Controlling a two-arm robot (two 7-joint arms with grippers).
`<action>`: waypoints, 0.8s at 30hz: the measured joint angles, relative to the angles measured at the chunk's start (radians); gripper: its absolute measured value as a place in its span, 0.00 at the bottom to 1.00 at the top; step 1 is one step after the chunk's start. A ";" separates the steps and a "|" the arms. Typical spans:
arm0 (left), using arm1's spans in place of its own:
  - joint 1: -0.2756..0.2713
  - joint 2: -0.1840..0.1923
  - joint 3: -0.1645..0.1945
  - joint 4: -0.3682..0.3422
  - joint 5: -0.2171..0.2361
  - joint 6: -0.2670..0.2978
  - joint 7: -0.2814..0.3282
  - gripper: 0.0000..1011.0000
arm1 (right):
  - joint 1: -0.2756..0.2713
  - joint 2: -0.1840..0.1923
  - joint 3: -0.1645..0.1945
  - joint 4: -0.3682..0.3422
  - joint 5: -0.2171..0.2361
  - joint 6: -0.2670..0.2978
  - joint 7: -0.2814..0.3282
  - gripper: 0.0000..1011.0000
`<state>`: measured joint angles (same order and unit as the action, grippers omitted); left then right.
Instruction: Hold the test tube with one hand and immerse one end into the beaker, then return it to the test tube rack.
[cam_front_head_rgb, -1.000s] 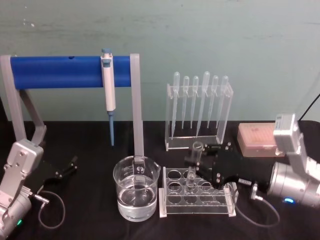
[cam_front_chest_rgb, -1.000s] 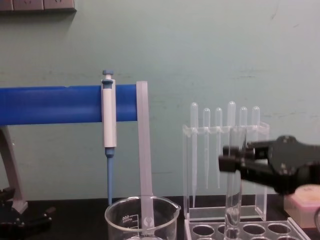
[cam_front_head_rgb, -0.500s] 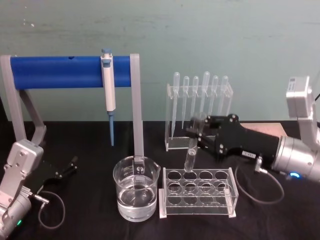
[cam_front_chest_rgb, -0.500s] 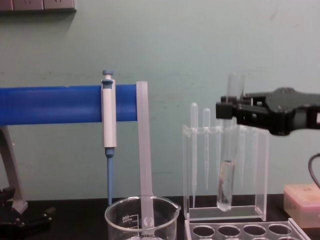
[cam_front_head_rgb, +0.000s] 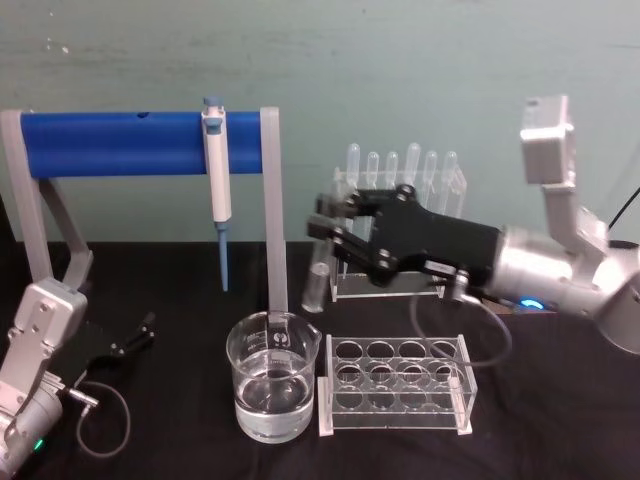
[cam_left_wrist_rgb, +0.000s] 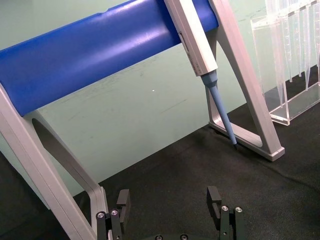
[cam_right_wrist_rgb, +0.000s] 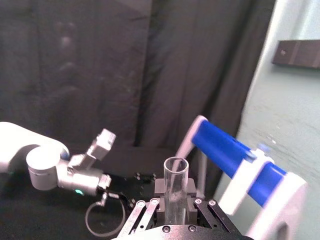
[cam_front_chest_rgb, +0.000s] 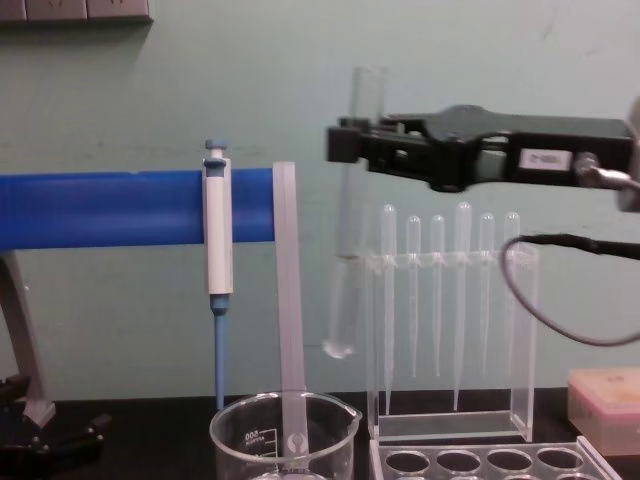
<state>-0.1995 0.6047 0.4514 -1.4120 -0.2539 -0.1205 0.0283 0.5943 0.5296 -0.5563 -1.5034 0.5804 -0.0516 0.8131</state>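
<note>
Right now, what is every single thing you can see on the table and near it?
clear glass round-bottomed test tube: one, clear, up in the air, higher than the beaker
wide clear glass beaker: one, clear, water inside, front middle
clear plastic rack with round holes: one, clear, right of the beaker, holes empty
thin bulb-topped plastic pipettes: six, clear, in a clear stand at the back
blue-and-white pipettor: one, hanging on the blue bar
blue bar on grey legs: one, back left
pink box: one, far right
right hand: one, black, shut on the test tube
left hand: one, black, open, low at the left
</note>
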 joint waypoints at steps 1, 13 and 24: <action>0.000 0.000 0.000 0.000 0.000 0.000 0.000 0.99 | 0.008 -0.008 -0.006 0.006 0.000 -0.001 0.004 0.22; 0.000 0.000 0.000 0.000 0.000 0.000 0.000 0.99 | 0.060 -0.081 -0.086 0.090 0.005 -0.027 0.036 0.22; 0.000 0.000 0.000 0.000 0.000 0.000 0.000 0.99 | 0.052 -0.096 -0.111 0.182 -0.002 -0.086 0.062 0.22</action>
<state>-0.1995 0.6047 0.4514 -1.4120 -0.2539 -0.1205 0.0283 0.6466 0.4333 -0.6673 -1.3214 0.5786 -0.1380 0.8747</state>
